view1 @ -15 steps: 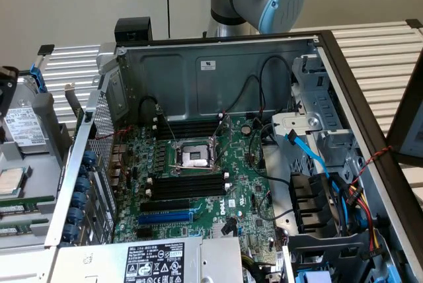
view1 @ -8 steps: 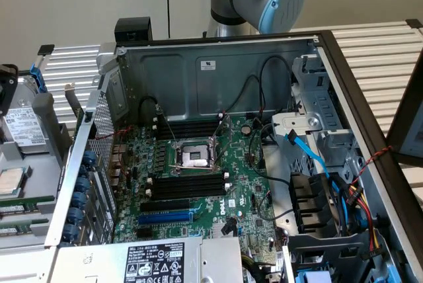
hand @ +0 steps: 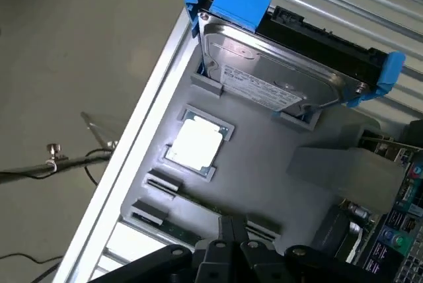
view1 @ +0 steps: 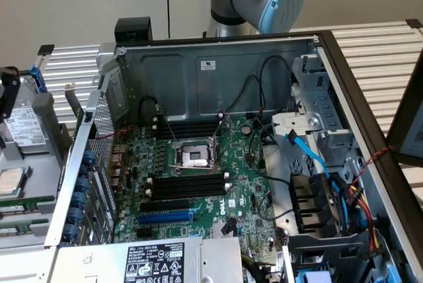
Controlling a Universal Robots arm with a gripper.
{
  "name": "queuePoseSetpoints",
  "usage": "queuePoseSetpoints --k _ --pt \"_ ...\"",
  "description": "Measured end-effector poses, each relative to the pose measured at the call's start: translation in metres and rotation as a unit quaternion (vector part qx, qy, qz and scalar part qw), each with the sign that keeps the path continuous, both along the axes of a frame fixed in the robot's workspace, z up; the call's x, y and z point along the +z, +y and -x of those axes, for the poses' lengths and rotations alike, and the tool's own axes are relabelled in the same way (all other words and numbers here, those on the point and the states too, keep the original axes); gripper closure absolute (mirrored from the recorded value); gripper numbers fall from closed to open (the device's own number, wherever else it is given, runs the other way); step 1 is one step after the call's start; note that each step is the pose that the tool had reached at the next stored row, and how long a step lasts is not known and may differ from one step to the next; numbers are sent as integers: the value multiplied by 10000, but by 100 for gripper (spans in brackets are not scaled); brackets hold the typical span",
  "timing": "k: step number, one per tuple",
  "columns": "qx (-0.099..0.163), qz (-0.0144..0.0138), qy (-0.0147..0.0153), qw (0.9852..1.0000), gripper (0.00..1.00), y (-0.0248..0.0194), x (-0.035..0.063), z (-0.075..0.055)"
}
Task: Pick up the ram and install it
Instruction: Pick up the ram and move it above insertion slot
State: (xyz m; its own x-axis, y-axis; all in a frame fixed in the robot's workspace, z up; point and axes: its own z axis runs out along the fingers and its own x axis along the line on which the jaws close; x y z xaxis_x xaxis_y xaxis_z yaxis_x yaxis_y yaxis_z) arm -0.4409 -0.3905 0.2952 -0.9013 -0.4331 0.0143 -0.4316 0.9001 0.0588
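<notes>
Two green ram sticks stand on edge in the slots of a grey tray (view1: pixel 39 164) beside the computer case, at the exterior view's left. One ram stick (view1: pixel 26 202) lies nearer the CPU and the other (view1: pixel 20 230) nearer the front. In the wrist view the same ram sticks (hand: pixel 198 202) (hand: pixel 168 229) show edge-on in the tray (hand: pixel 264 164). My dark gripper (hand: pixel 232 240) hangs well above the tray, clear of the sticks. On the motherboard (view1: pixel 198 164), the long black slots (view1: pixel 187 184) beside the CPU socket hold nothing.
The tray also carries a hard drive (hand: pixel 271 71) with blue clips and a loose CPU (hand: pixel 195 145). The case's metal wall (view1: pixel 73 177) rises between the tray and the motherboard. Cables (view1: pixel 330 190) and a drive cage crowd the case's right side. A blue slot (view1: pixel 165 217) lies below the black ones.
</notes>
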Motion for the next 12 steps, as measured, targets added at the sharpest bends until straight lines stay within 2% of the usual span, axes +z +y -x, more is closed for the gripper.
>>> queuePoseSetpoints --k 2,3,6,9,12 --pt "177 0 0 9998 82 0 -23 0" --pt "270 0 0 9996 76 0 -35 0" --pt "548 0 1 9985 76 0 -77 0" --pt "816 0 0 9967 76 0 -122 0" --pt "1091 0 0 9940 76 0 -159 0"
